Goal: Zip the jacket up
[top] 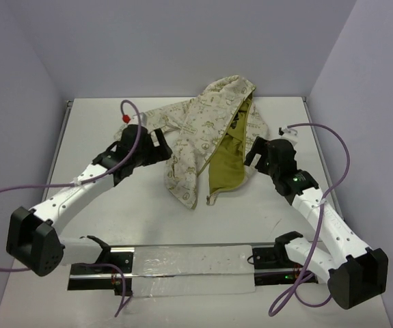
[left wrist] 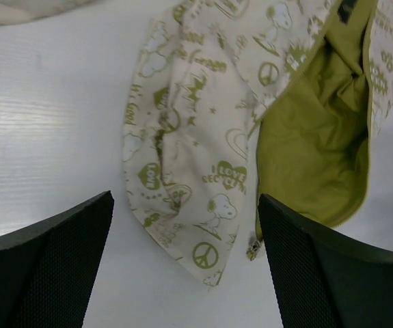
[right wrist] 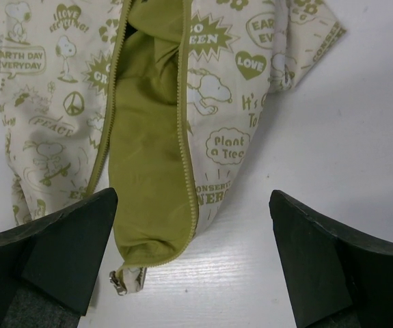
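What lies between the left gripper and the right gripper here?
The jacket, still unzipped, lies between the left gripper and the right gripper. The top external view shows this best.

top view looks down; both wrist views closely share jacket [left wrist: 196, 137].

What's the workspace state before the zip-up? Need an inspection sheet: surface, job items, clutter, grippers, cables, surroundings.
Surface: white table, with a mounting rail at the near edge.
Job's things: jacket lies flat and unzipped, green lining exposed, zipper pull at the hem end.
Clutter: nothing seen.
Grippers: left gripper and right gripper are both open, one on each side of the jacket, holding nothing.
Cables: purple cables loop off both arms, clear of the jacket.
Surroundings: plain pale walls.
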